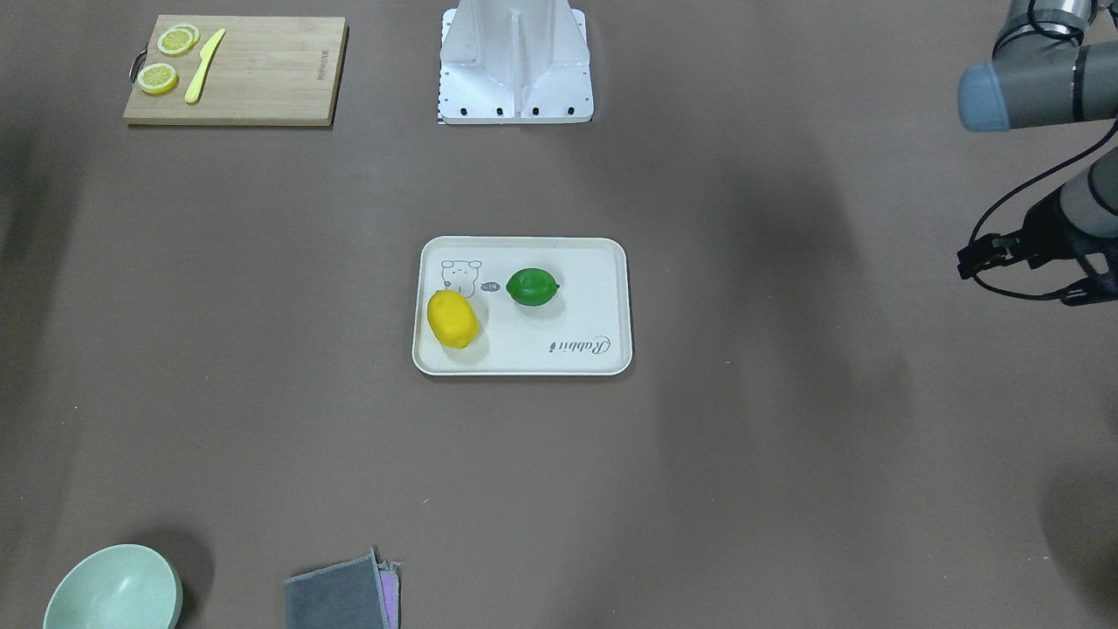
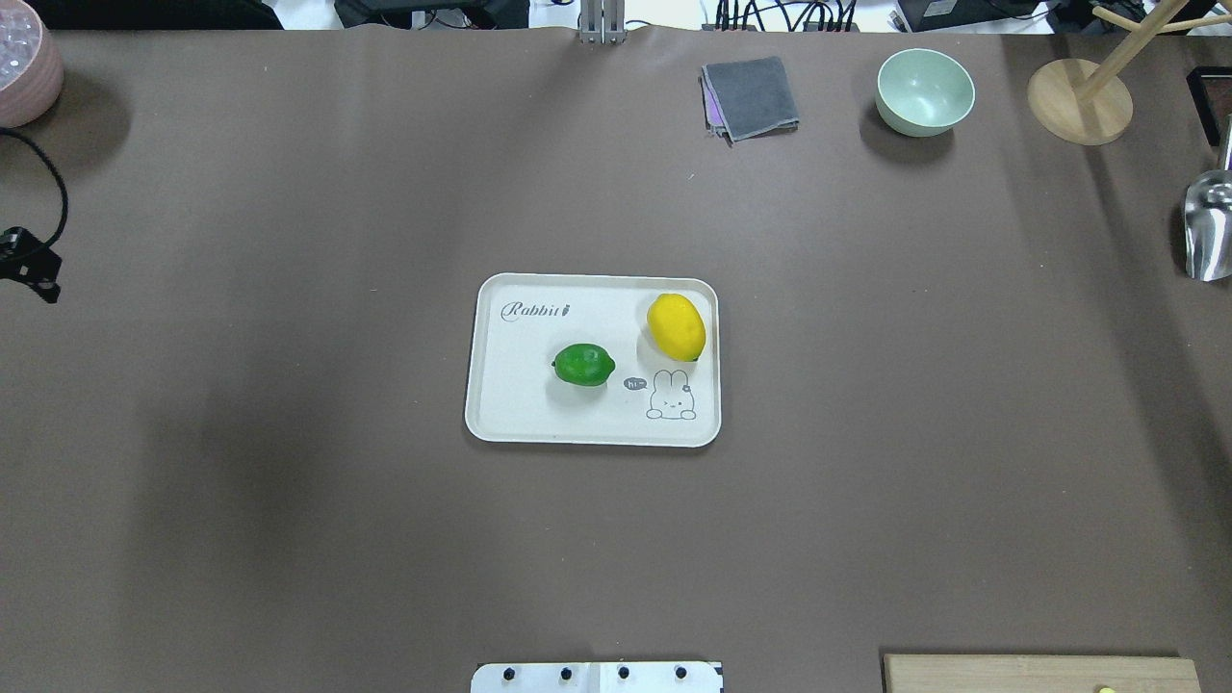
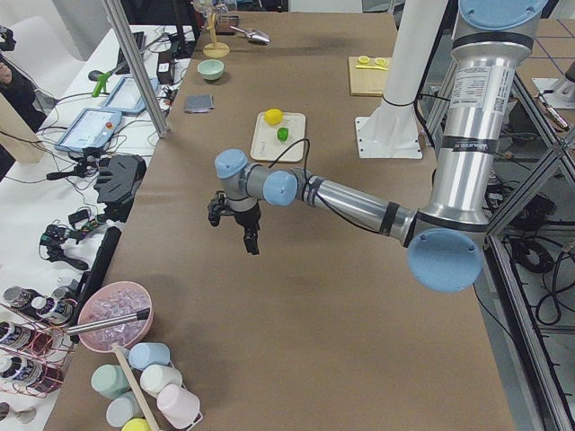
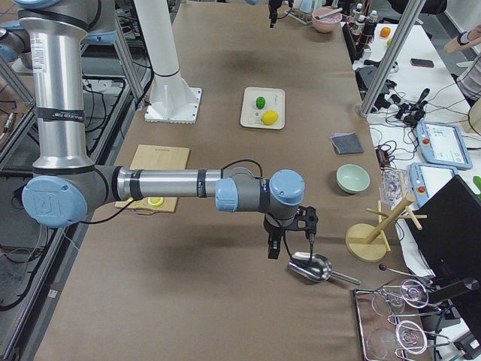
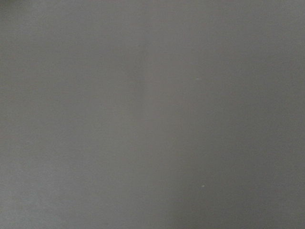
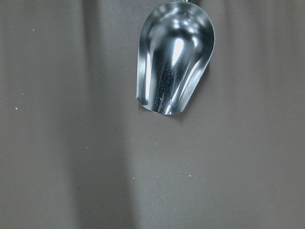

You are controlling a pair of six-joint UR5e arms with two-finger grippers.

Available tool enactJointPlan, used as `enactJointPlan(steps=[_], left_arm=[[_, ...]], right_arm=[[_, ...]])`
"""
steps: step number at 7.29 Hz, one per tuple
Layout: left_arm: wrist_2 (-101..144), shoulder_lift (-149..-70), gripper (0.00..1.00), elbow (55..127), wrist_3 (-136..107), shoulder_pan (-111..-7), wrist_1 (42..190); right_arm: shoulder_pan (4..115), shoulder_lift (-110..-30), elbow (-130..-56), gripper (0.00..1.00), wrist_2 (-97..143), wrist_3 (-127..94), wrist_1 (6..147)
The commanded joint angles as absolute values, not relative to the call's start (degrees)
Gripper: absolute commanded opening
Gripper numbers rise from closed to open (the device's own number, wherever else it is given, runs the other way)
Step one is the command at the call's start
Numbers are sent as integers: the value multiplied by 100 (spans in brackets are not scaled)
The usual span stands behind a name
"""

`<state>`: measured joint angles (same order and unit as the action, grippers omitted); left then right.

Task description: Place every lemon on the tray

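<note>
The bright yellow lemon point(image 1: 452, 319) and the dark green lemon point(image 1: 532, 286) both lie on the off-white tray point(image 1: 568, 354) at the table's middle. They also show in the overhead view, yellow point(image 2: 676, 327) and green point(image 2: 583, 365). My left gripper point(image 3: 249, 238) hangs over bare table far off to the tray's side, holding nothing; it is open. My right gripper point(image 4: 273, 247) hangs near a metal scoop point(image 4: 312, 268) at the other end of the table. It shows only in the right side view, and it is open.
A wooden cutting board point(image 1: 262, 79) with lemon slices point(image 1: 157, 79) and a yellow knife point(image 1: 203, 65) lies near the robot base point(image 1: 515, 65). A green bowl point(image 2: 924, 91), a grey cloth point(image 2: 753, 96) and a wooden stand point(image 2: 1078, 101) are at the far side.
</note>
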<state>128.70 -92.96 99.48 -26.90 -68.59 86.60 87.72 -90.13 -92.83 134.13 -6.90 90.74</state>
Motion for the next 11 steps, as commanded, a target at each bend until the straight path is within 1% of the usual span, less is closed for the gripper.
enactJointPlan(steps=[1,3,4,5,6,7,8,10,11], left_arm=[[12920,-8520,98,9932,-1867,-7477,8815],[12929,-8402,98,9556,-691,-8353,8781],[13051,-8402,98,9206,71,-8854,8763],[13060,-8411,98,9089,627,-9233,8650],[13095,-8507,98,9097,650,-9385,8309],[13644,-8517,98,9184,642,-9404,8036],[14206,-8447,98,9237,642,-9404,8077],[13750,-8473,98,9640,572,-9335,8121],[13720,-8464,98,9650,597,-9212,8121]], right_arm=[[8763,-9035,-9299,100,13412,-686,9097],[8763,-9044,-9299,100,13403,-686,9088],[8763,-9044,-9299,100,13403,-686,9088],[8763,-9044,-9290,100,13403,-686,9062],[8763,-9044,-9281,100,13412,-677,9053],[8763,-9044,-9281,100,13412,-677,9053],[8763,-9035,-9264,100,13412,-677,9053],[8763,-9035,-9264,100,13412,-677,9044],[8763,-9035,-9264,100,13412,-677,9044]])
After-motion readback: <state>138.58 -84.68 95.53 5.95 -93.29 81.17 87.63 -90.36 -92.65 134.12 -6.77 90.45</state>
